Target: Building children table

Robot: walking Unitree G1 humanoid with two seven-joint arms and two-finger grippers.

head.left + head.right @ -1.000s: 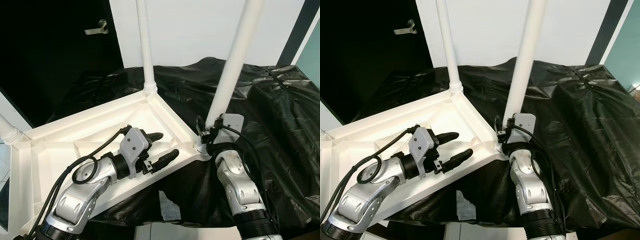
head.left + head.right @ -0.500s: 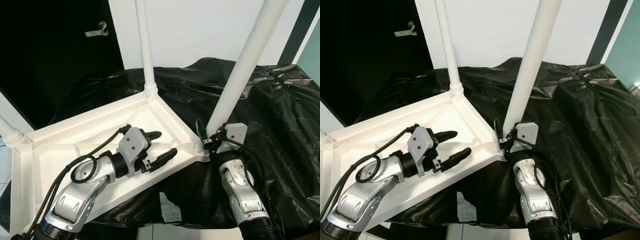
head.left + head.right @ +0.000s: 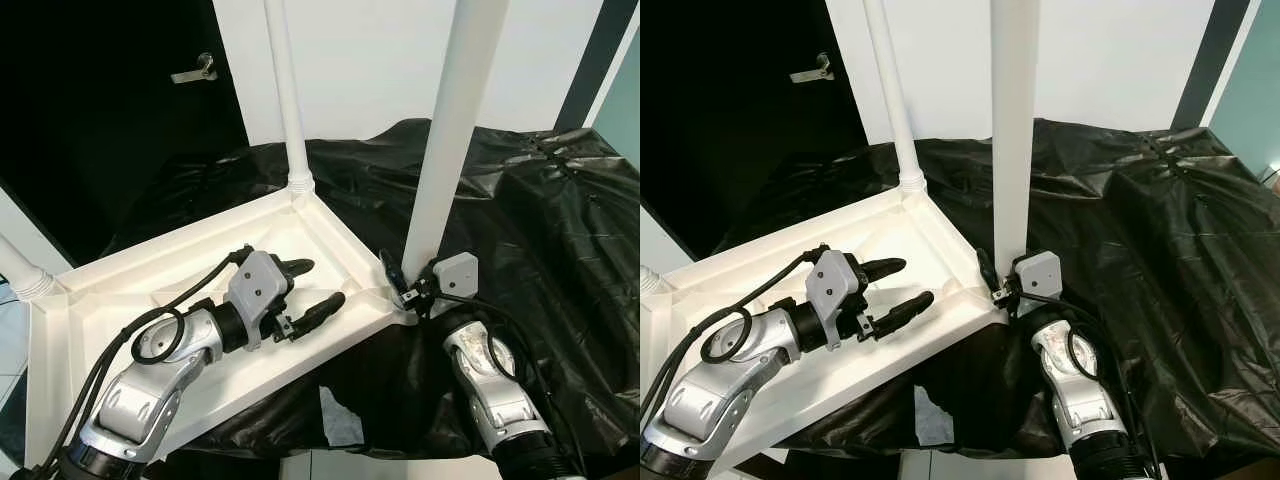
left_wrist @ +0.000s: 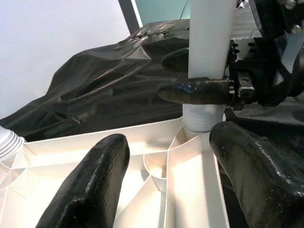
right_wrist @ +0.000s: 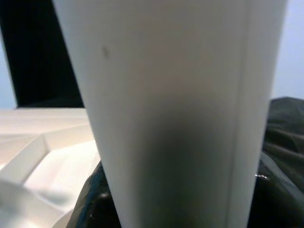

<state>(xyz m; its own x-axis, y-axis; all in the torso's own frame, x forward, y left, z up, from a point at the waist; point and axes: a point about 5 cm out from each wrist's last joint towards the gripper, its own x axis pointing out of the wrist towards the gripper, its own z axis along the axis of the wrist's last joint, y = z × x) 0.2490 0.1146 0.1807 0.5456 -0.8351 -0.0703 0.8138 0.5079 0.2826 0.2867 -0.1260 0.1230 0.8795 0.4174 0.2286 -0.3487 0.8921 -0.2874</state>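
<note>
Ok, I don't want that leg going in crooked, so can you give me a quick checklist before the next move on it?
1. Right gripper closed on near leg just above its base: ok.
2. Near leg upright over the corner socket: ok in both eye views.
3. Leg fully seated in the socket: cannot tell.
4. Left gripper open and apart from the leg, over the upturned tabletop: ok.
5. Far leg standing in its corner: ok.
6. Tabletop resting on the black sheet: ok; steady there: cannot tell.
</note>
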